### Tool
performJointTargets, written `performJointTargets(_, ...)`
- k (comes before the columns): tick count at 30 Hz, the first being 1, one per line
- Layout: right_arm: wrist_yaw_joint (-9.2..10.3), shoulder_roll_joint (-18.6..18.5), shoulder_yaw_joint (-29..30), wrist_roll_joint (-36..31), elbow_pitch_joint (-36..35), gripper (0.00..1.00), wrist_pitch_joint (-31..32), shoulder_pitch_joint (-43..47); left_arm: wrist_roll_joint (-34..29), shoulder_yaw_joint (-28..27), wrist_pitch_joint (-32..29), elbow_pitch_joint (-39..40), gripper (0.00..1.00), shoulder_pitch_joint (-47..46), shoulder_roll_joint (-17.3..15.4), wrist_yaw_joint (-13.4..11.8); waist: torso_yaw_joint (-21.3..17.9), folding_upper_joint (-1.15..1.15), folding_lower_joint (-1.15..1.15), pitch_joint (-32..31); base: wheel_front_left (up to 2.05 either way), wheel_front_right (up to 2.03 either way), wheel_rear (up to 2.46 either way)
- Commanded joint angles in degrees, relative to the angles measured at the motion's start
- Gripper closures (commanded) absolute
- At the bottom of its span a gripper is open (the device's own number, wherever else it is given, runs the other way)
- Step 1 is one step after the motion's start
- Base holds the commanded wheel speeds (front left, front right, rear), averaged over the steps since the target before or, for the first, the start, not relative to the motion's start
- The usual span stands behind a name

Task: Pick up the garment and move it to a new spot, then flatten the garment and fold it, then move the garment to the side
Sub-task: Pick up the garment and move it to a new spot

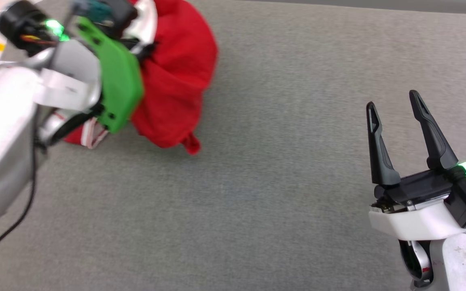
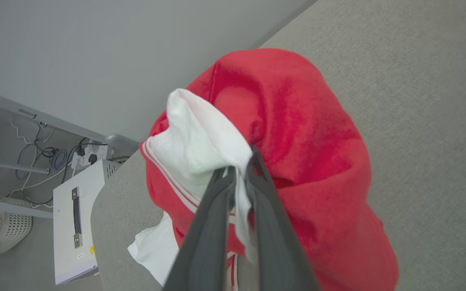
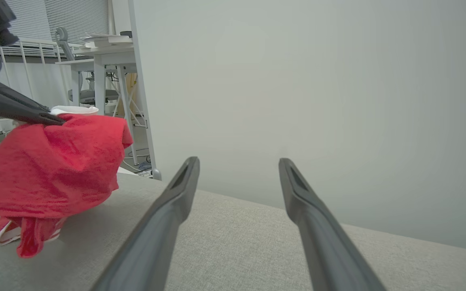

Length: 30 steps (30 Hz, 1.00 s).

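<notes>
- The left gripper (image 2: 239, 173) pinches the garment (image 2: 310, 153) by its white sleeve; the red bulk droops onto the grey surface (image 1: 257, 182).
- The right gripper (image 1: 392, 99) is spread, well apart from it.

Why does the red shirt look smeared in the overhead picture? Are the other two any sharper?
Head view: the shirt and the left arm over it are smeared, likely from motion; the right gripper is crisp. Left wrist view: the left gripper pinching the shirt looks soft. Right wrist view: sharper, even light, no hard shadows.
</notes>
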<state>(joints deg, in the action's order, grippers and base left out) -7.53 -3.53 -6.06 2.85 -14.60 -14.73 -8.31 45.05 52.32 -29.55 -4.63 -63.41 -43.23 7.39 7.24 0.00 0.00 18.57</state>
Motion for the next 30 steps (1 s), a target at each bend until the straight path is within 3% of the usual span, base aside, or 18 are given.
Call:
performJointTargets(1,0.04,0.2,0.2,0.6,0.0,0.00,-0.3,0.4,-0.4,1.5,-0.2,1.2,1.00,-1.9,1.9,0.1,-4.5,0.00,0.00,-0.9,0.00,0.00,0.00)
performJointTargets(6,0.04,0.5,0.7,1.0,-0.2,0.00,-0.3,-0.2,-0.5,7.6,-0.2,2.1,1.00,-5.7,7.3,0.1,-9.8,0.00,0.00,0.4,0.00,0.00,0.00)
performJointTargets(15,0.04,0.6,1.8,4.3,-0.7,0.00,-0.3,-1.5,1.8,19.4,3.8,-4.6,1.00,-14.4,19.0,0.1,-18.8,0.00,0.00,4.6,0.00,0.00,0.00)
performJointTargets(23,0.04,0.6,2.5,6.2,-1.4,0.00,-0.3,-2.7,1.0,21.0,4.3,-11.1,1.00,-12.0,28.7,0.1,-22.7,0.00,0.00,8.6,0.00,0.00,0.00)
performJointTargets(30,0.04,0.6,2.5,6.7,-1.7,0.00,-0.3,-3.7,-3.7,21.0,2.1,-16.1,1.00,-1.8,32.8,0.1,-23.6,0.00,0.00,10.8,0.00,0.00,0.00)
